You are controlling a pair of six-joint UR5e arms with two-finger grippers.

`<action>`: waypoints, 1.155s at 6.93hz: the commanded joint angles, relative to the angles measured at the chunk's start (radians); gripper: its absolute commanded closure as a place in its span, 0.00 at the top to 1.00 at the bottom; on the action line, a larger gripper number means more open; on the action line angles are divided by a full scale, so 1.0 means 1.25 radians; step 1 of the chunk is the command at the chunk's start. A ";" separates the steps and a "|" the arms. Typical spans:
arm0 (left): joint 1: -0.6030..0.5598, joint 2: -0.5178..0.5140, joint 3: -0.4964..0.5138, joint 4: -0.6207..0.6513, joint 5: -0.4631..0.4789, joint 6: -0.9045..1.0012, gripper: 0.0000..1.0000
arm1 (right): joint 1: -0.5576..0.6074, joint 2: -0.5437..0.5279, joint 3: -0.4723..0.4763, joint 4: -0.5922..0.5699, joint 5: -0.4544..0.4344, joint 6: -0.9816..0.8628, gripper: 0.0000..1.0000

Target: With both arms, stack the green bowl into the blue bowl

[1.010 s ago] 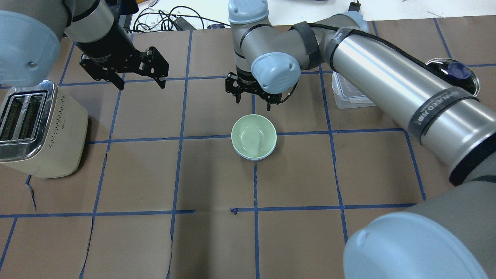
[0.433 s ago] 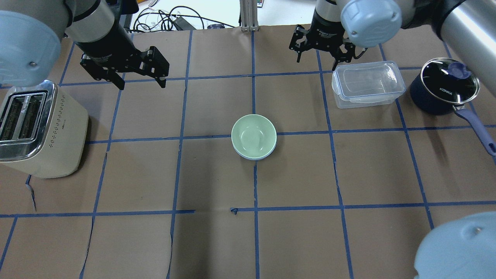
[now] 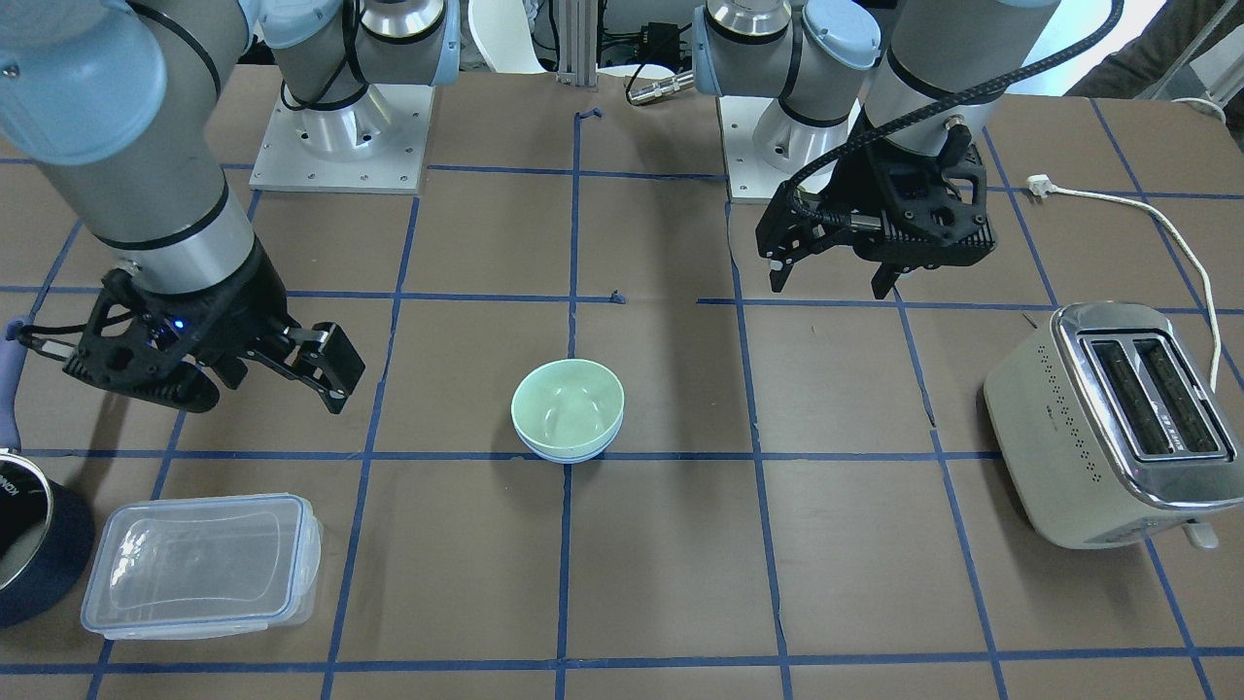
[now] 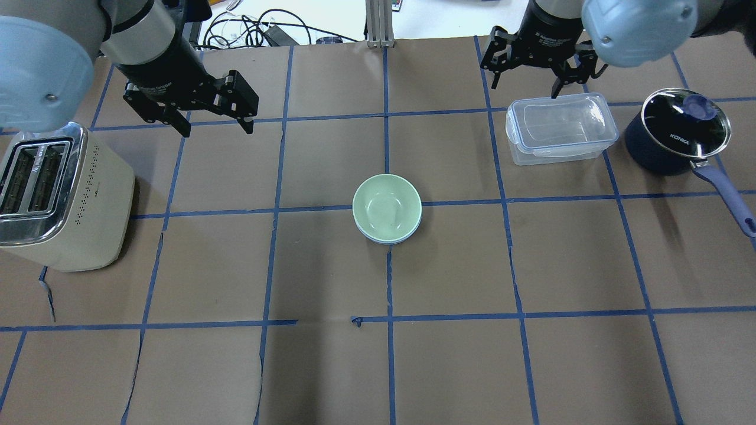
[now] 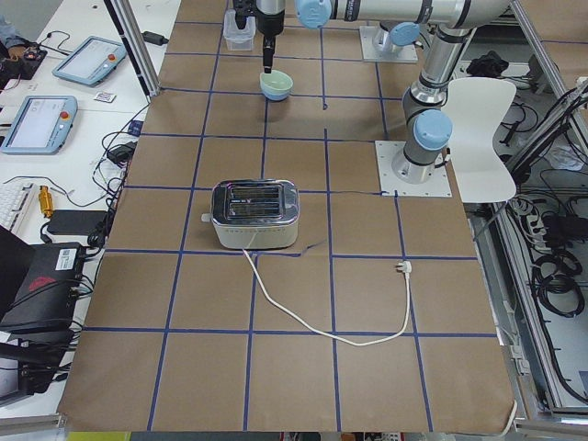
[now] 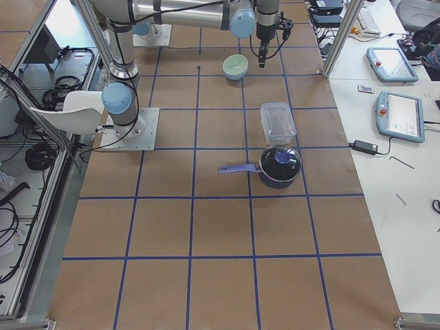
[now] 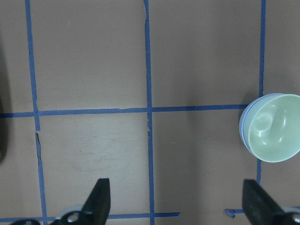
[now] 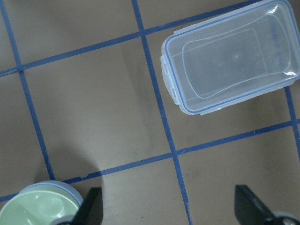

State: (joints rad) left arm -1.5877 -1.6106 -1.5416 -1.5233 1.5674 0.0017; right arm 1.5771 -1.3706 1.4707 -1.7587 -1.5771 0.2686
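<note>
The green bowl sits nested inside the blue bowl at the table's middle; only a thin blue rim shows under it. Both also show in the front view, the green bowl inside the blue bowl. My left gripper hangs open and empty above the table, far to the back left of the bowls. My right gripper is open and empty at the back right, beside the clear container. The left wrist view shows the green bowl at its right edge.
A cream toaster stands at the left edge, its cord trailing behind it. A clear lidded container and a dark blue saucepan with a glass lid stand at the back right.
My right arm has swung away from just behind the bowls to the back right, by the clear container. The left arm and the bowls have not moved.
</note>
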 commanded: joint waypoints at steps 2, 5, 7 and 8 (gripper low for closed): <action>0.000 0.000 0.000 0.000 -0.002 0.000 1.00 | -0.027 -0.130 0.129 -0.005 -0.020 -0.111 1.00; -0.001 0.000 0.000 -0.001 0.000 0.000 1.00 | -0.026 -0.164 0.153 -0.008 -0.010 -0.115 1.00; -0.001 0.000 0.000 -0.002 -0.001 0.000 1.00 | -0.026 -0.170 0.154 -0.008 -0.010 -0.117 1.00; -0.001 0.000 0.001 -0.002 -0.001 0.000 1.00 | -0.026 -0.170 0.154 -0.008 -0.010 -0.118 1.00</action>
State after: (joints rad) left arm -1.5888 -1.6106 -1.5415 -1.5258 1.5664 0.0015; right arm 1.5447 -1.5819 1.6621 -1.7686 -1.5885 0.1226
